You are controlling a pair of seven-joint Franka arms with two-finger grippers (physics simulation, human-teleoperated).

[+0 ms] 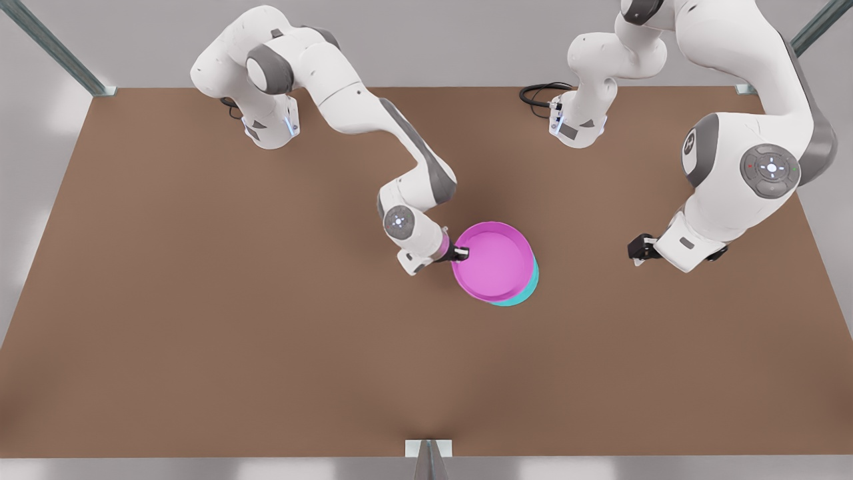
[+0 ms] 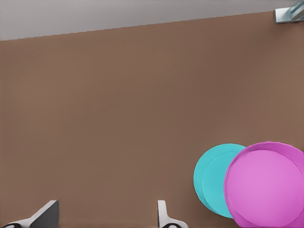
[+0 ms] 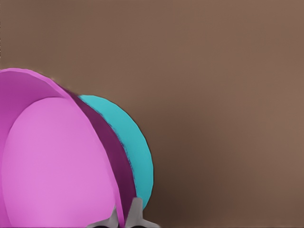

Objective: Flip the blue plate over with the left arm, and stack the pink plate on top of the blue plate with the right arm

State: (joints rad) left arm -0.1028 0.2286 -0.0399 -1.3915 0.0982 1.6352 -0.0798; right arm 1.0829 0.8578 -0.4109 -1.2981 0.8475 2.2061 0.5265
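Wide brown table under both arms. Near its middle, pink plate riding hollow side up above the blue plate, offset toward the front view's left so a cyan crescent peeks out; probably not yet centred for the stack. Right gripper clamped on the pink rim at the edge nearest its arm, fingers pinching the wall, presumably to carry it level. Left gripper well apart toward the front view's right, waiting, fingers spread wide, holding nothing.
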